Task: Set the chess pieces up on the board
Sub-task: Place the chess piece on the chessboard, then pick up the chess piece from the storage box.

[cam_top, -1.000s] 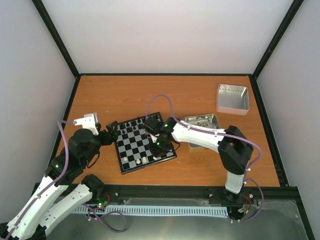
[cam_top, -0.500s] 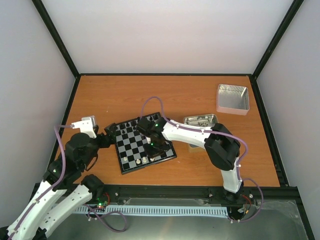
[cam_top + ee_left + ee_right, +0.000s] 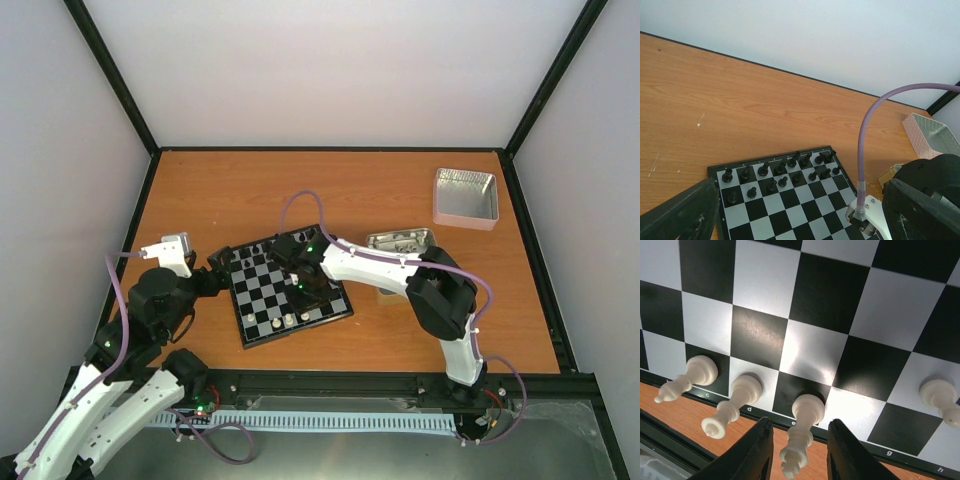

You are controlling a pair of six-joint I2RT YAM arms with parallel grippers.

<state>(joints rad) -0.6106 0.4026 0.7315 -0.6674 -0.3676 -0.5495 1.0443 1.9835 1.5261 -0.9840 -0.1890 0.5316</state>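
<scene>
Cream-white chess piece (image 3: 805,412) stands on the board's (image 3: 815,295) e-file edge square between the right gripper's (image 3: 800,426) parted jaws, ungrasped, so the sound move is lifting straight up, brushing neither it nor the d-file piece (image 3: 740,392) alongside.

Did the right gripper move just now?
Yes. The right gripper slid left over the board, away from the silver tin beside it.

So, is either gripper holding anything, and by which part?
No. The right gripper straddles a standing white piece near its head, gaps on both sides; the left gripper is open, empty.
</scene>
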